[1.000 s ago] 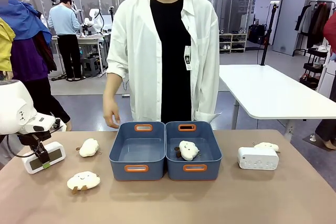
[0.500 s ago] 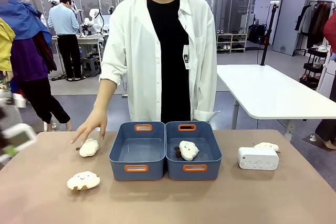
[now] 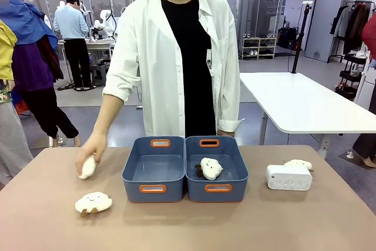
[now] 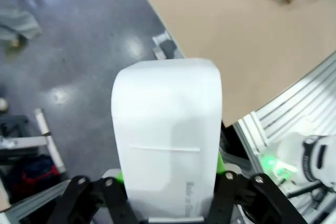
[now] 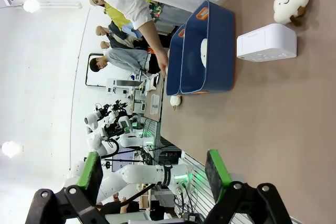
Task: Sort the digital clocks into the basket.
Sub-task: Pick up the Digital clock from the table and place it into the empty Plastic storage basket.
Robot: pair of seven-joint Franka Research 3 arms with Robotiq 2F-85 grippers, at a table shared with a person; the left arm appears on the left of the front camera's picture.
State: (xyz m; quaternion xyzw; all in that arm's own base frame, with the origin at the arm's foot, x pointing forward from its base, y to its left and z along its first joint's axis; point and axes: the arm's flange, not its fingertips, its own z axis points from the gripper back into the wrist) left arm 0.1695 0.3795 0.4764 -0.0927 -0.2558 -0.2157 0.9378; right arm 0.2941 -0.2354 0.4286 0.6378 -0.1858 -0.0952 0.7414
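My left gripper point(image 4: 169, 174) is shut on a white digital clock point(image 4: 168, 129), holding it over the grey floor just off the table's edge. A second white digital clock point(image 3: 288, 177) lies on the table's right side, also in the right wrist view point(image 5: 265, 42). Two blue baskets with orange handles stand side by side at the middle; the left basket point(image 3: 154, 188) holds nothing, the right basket point(image 3: 217, 190) holds a cream cloud plush point(image 3: 210, 167). My right gripper point(image 5: 155, 170) stands open over the near table, well short of that clock.
The person's hand point(image 3: 89, 151) grips a cream plush point(image 3: 87, 168) left of the baskets. Another plush point(image 3: 93, 202) lies front left, and one point(image 3: 298, 163) sits behind the right clock. The brown table point(image 3: 188, 227) is bare in front.
My left arm has carried its clock leftwards out of the front view. The person's hand came down onto the plush beside the left basket, took hold of it and shifted it left.
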